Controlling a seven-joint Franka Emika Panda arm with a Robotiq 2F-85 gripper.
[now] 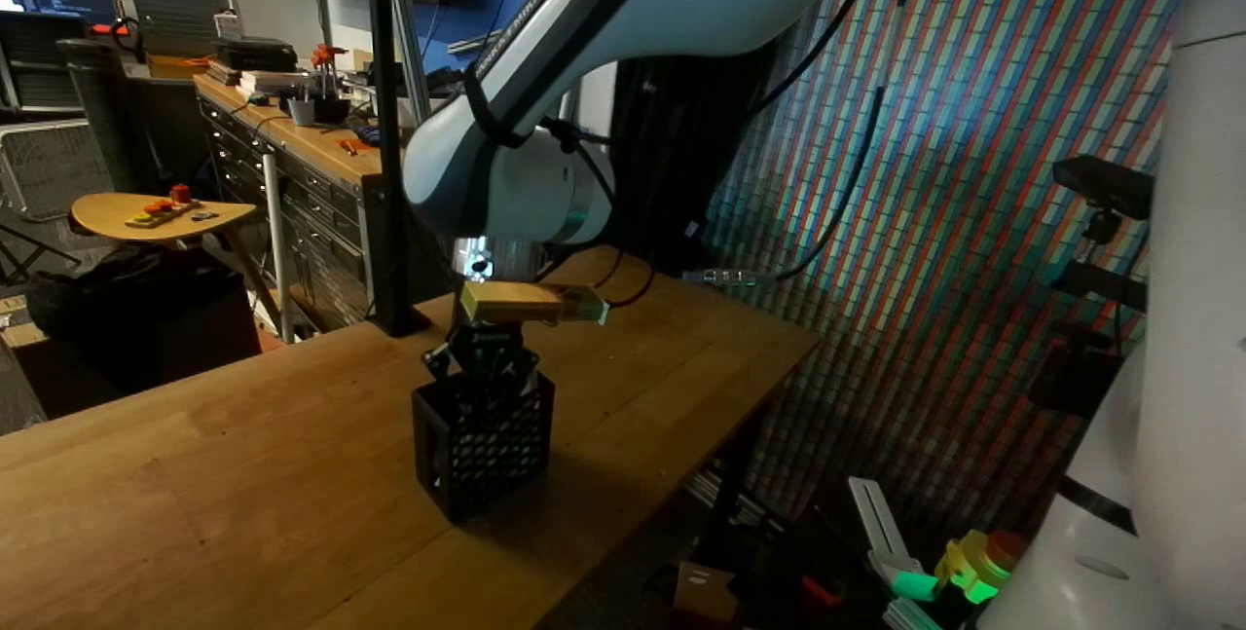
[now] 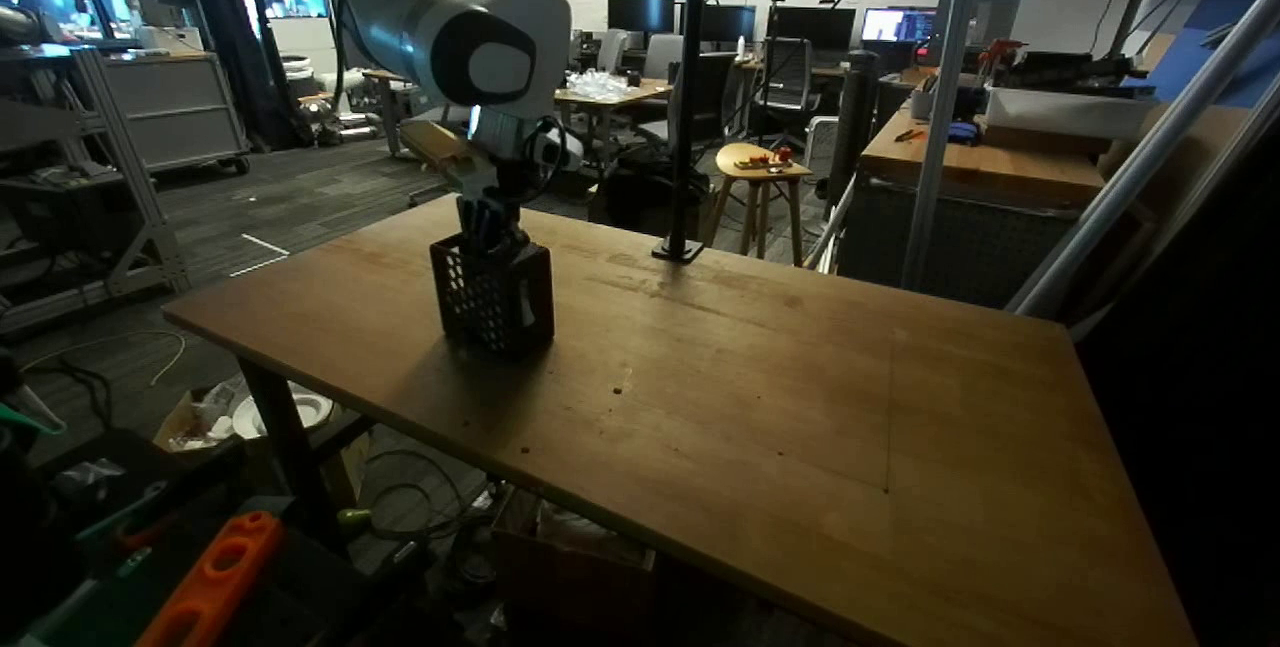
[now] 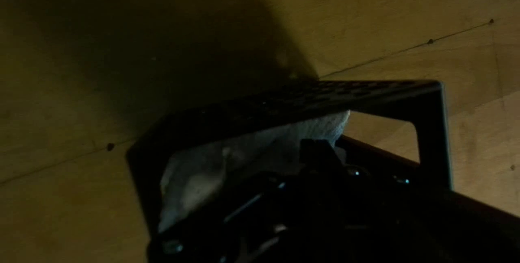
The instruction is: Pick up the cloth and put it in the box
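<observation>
The box is a black open crate with holed walls on the table. It shows in both exterior views (image 1: 484, 455) (image 2: 493, 305) and in the wrist view (image 3: 243, 120). A grey cloth (image 3: 248, 153) lies inside it, bunched against the far wall, one corner near the handle opening; a little of it shows through the walls' openings in both exterior views. My gripper (image 1: 484, 367) points down into the box, also in an exterior view (image 2: 488, 225). In the wrist view the fingertips (image 3: 316, 146) are together, with cloth on both sides of them. They look shut, though darkness hides the gap between them.
The wooden table (image 1: 234, 484) carries the box near one end. A black upright post (image 2: 682, 127) stands at the table's edge. A wooden block (image 1: 531, 303) is fixed to my wrist above the gripper. Cables (image 1: 847, 192) hang behind the arm.
</observation>
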